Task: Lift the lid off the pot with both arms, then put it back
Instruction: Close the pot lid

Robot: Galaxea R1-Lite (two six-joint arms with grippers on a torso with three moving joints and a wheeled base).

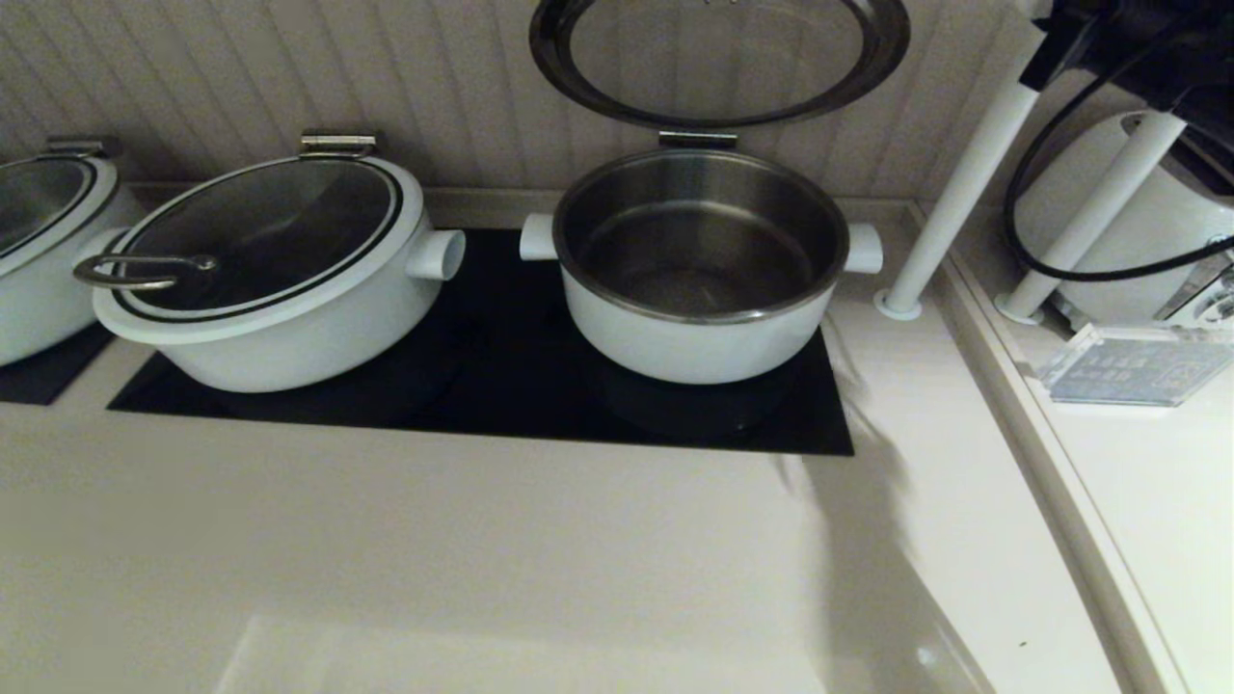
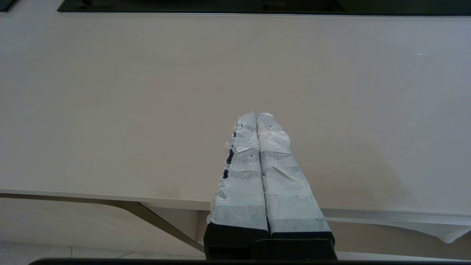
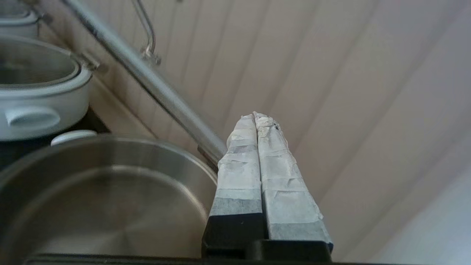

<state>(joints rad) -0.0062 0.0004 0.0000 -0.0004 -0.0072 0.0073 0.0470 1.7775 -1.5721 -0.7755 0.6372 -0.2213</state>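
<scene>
The white pot [image 1: 694, 328] with a steel inside stands on the right of the black cooktop [image 1: 501, 386]. Its glass lid [image 1: 549, 58] stands upright on its hinge against the wall. My right gripper [image 3: 254, 115] is shut and empty; it hangs above the pot's rim [image 3: 92, 147], close beside the edge of the raised lid [image 3: 147, 79]. My left gripper [image 2: 256, 115] is shut and empty over the bare counter near its front edge, away from the pot. Neither gripper's fingers show in the head view.
A second white pot [image 1: 280, 280] with its lid shut sits left on the cooktop, a third [image 1: 39, 241] at the far left. White poles [image 1: 964, 173], a cabled appliance [image 1: 1138, 222] and a clear stand [image 1: 1138, 366] are at the right.
</scene>
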